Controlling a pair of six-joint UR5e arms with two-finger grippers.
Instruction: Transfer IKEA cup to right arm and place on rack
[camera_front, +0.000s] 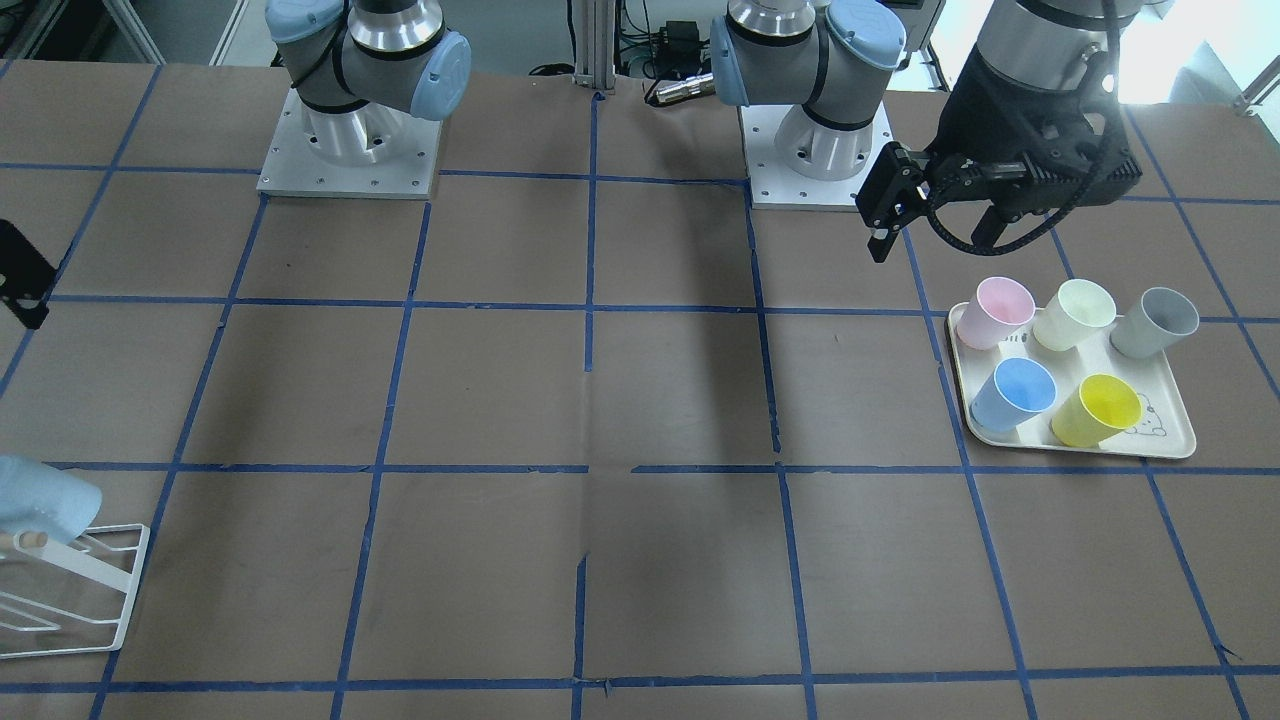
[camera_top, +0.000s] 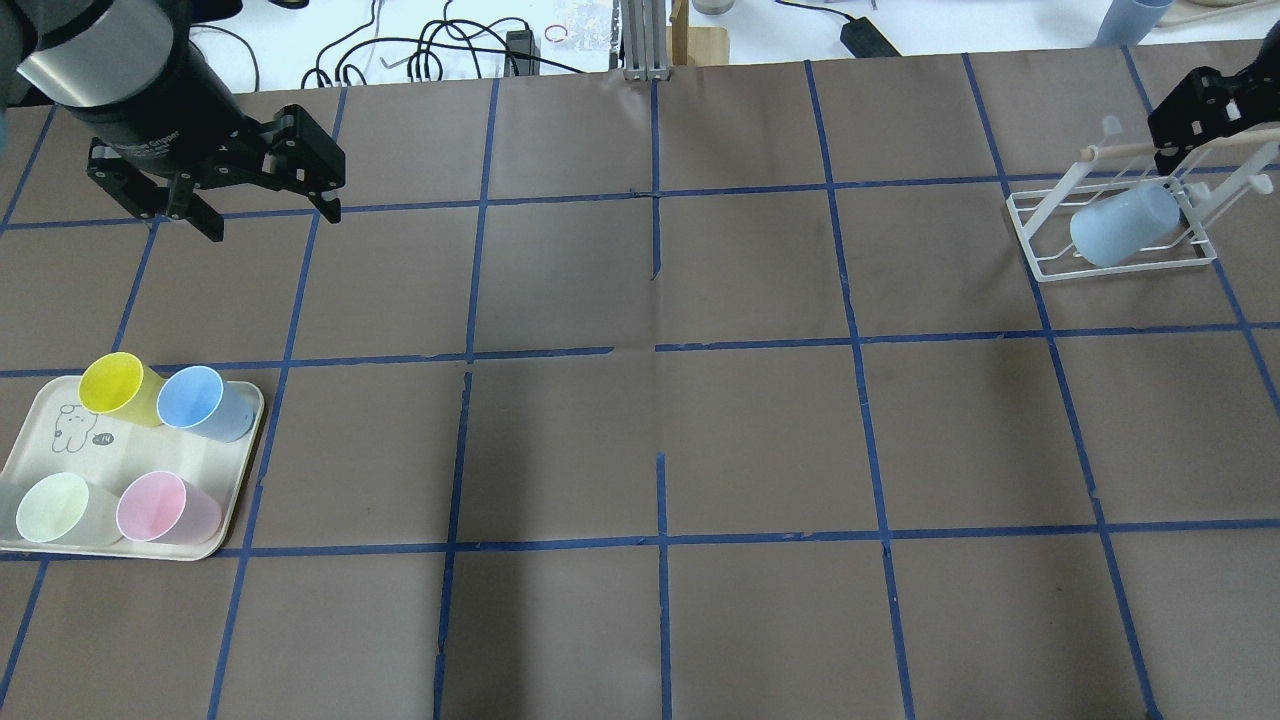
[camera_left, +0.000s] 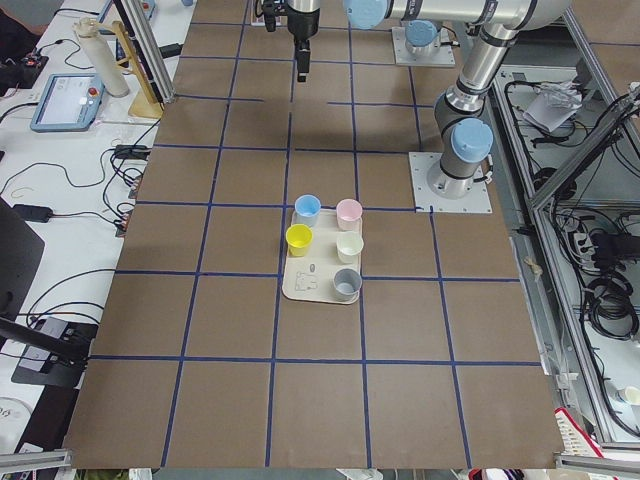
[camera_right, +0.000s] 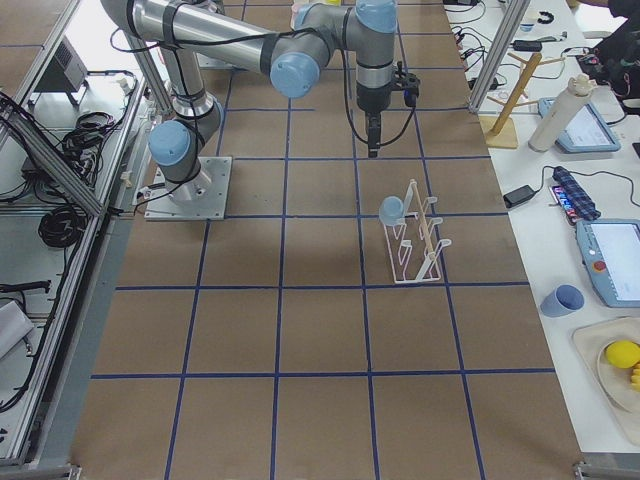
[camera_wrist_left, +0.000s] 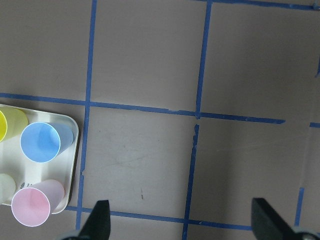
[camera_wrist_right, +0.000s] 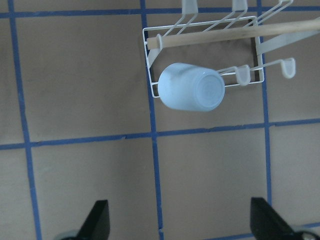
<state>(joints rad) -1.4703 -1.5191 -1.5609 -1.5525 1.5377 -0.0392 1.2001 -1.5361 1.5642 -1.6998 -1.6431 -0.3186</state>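
The IKEA cup (camera_top: 1125, 225), pale icy-blue, hangs upside down and tilted on a prong of the white wire rack (camera_top: 1130, 150) at the table's far right. It also shows in the right wrist view (camera_wrist_right: 191, 93) under the rack's wooden peg (camera_wrist_right: 225, 37). My right gripper (camera_wrist_right: 181, 222) (camera_top: 1200, 100) is open and empty, above and apart from the rack. My left gripper (camera_top: 270, 215) is open and empty, high above the table beyond the tray; it also shows in the front view (camera_front: 930, 240).
A cream tray (camera_top: 90, 460) at the near left holds a saturated blue cup (camera_top: 200, 400), a yellow cup (camera_top: 115, 385), a pink cup (camera_top: 160, 508), a pale green cup (camera_top: 55, 508) and a grey cup (camera_front: 1160, 322). Cables lie past the table's far edge.
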